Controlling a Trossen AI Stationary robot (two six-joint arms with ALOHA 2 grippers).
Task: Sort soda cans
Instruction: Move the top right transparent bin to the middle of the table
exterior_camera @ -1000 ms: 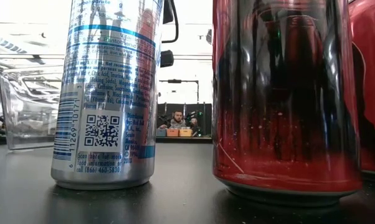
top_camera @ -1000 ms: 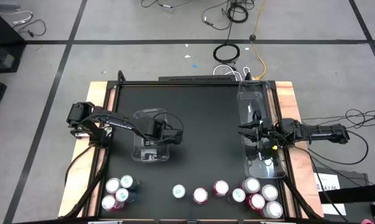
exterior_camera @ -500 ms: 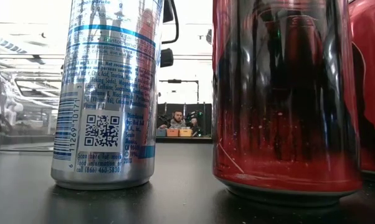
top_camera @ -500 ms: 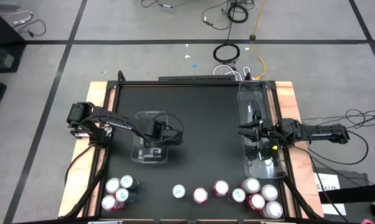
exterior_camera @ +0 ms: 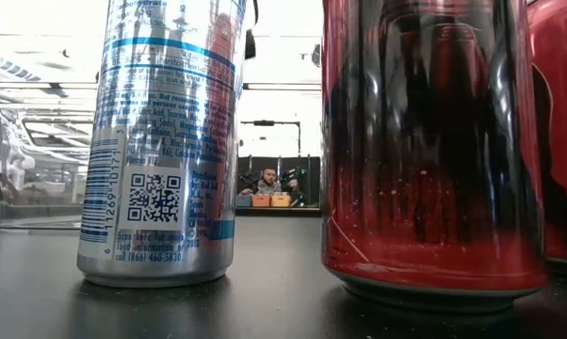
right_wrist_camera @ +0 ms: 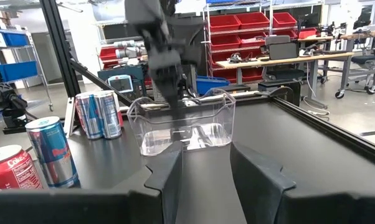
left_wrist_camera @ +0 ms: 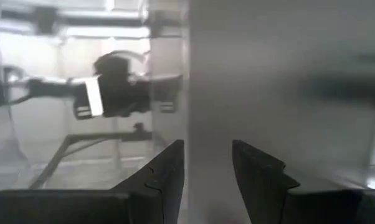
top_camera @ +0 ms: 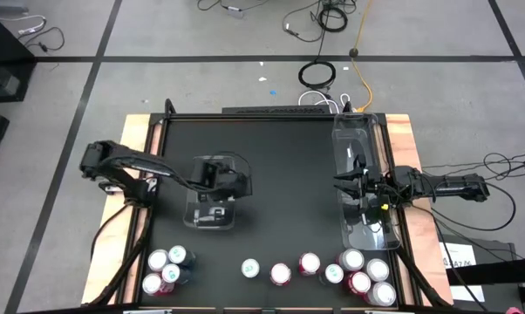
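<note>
Soda cans stand on their bases along the table's near edge: a group at the left (top_camera: 165, 268), three in the middle (top_camera: 281, 274) and a cluster at the right (top_camera: 360, 275). In the low view, a silver-blue can (exterior_camera: 161, 141) and a red can (exterior_camera: 434, 141) stand close up. My left gripper (top_camera: 217, 179) (left_wrist_camera: 207, 168) reaches from above into a small clear bin (top_camera: 212, 214) (right_wrist_camera: 187, 134), narrowly open, with a bin wall (left_wrist_camera: 194, 74) in the gap. My right gripper (top_camera: 341, 183) (right_wrist_camera: 206, 168) is narrowly open, level, by the long clear bin's (top_camera: 367, 228) left wall. My left gripper has the small bin's wall (left_wrist_camera: 194, 74) standing in the gap between its fingers. It comes at the wall from above, and the bin sits flat on the table. I cannot tell whether either finger touches the wall.
The long clear bin lies along the table's right edge. A raised frame (top_camera: 245, 115) borders the black table top. The middle and far part of the table (top_camera: 289, 166) is bare. Cables lie on the floor beyond. A person sits far off in the room (exterior_camera: 267, 179).
The small clear bin stood tilted a second ago; it has come down level on the table and shifted slightly toward the left edge. My left gripper has since moved a little toward the far edge, and the arm's elbow has swung toward the table's left.
</note>
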